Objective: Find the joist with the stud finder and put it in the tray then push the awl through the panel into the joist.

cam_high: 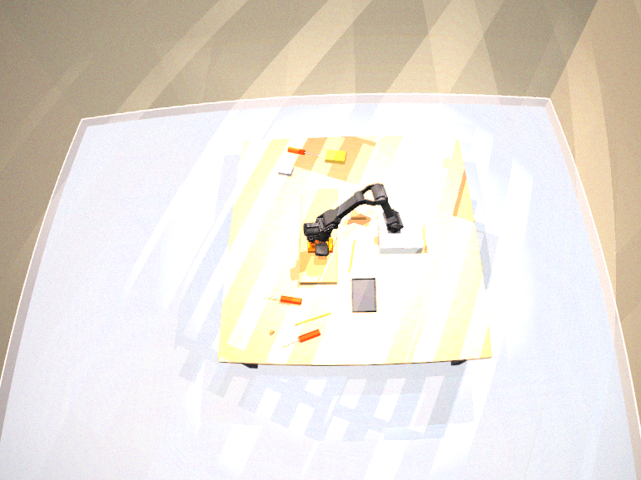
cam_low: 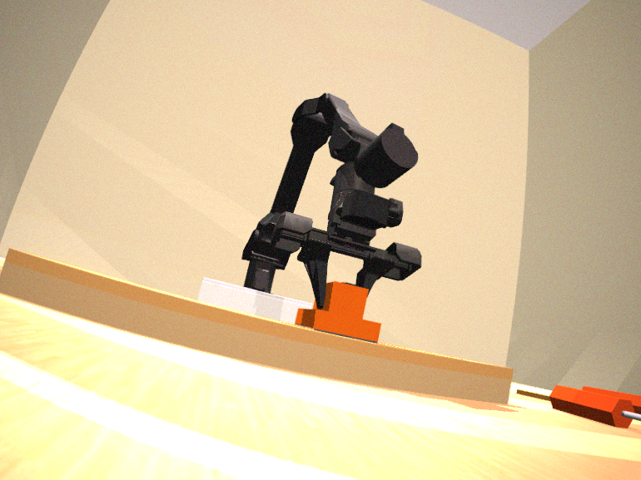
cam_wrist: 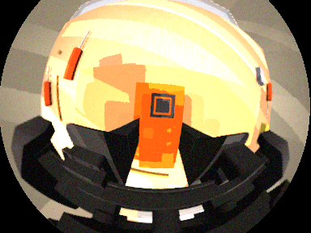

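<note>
Orange and blocky, the stud finder [cam_high: 329, 244] [cam_low: 346, 309] [cam_wrist: 159, 141] is sitting low on the floor panel [cam_high: 318, 274] [cam_low: 427, 370], just left of centre in the top view, and the gripper [cam_high: 320, 246] [cam_low: 345, 299] [cam_wrist: 159, 120] is gripping it by its raised middle! It's looking like the scanning step, so good play means keeping the base flat, sliding slowly along the panel, watching the dark square window [cam_wrist: 163, 105] on top for any change, and remembering the spot. The window is showing no lit mark that can be made out. Lower centre of the top view, the grey tray [cam_high: 364, 294] is waiting. Three red-handled tools are lying about: one upper left [cam_high: 296, 150], two lower left [cam_high: 290, 300] [cam_high: 309, 335]; which is the awl, nobody can tell from here. A thin yellow stick [cam_high: 350, 255] is lying between panel and arm base [cam_high: 400, 246], possibly snagging a low carry.
</note>
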`<state>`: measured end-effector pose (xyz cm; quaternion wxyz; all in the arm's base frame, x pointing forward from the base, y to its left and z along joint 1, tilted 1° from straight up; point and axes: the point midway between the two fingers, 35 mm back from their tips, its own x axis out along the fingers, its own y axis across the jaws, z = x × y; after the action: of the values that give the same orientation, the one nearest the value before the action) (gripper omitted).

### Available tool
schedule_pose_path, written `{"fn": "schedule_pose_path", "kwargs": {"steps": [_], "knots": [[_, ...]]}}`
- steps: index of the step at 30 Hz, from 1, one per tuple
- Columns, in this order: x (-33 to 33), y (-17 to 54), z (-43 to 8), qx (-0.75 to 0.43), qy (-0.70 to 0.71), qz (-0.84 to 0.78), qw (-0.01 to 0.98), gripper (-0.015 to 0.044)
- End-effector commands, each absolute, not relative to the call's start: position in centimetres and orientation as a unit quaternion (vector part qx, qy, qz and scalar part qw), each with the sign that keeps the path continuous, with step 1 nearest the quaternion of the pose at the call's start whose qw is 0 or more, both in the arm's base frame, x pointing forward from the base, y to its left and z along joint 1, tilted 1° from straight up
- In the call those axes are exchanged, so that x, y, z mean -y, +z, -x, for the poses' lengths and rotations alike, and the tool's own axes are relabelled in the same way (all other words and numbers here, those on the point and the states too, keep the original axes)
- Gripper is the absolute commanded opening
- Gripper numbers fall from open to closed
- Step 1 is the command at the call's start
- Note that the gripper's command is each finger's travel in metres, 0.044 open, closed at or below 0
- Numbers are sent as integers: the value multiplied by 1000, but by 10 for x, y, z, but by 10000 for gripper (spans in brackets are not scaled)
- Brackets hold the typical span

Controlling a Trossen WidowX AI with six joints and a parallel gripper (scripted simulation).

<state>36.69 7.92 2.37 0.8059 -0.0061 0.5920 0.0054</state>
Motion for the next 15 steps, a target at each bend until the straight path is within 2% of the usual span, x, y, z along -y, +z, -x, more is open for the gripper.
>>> {"fn": "schedule_pose_path", "kwargs": {"steps": [1,15], "knots": [[-87,23,-367,-593,4,5,805,0],[-111,23,-366,-593,5,4,805,0]]}}
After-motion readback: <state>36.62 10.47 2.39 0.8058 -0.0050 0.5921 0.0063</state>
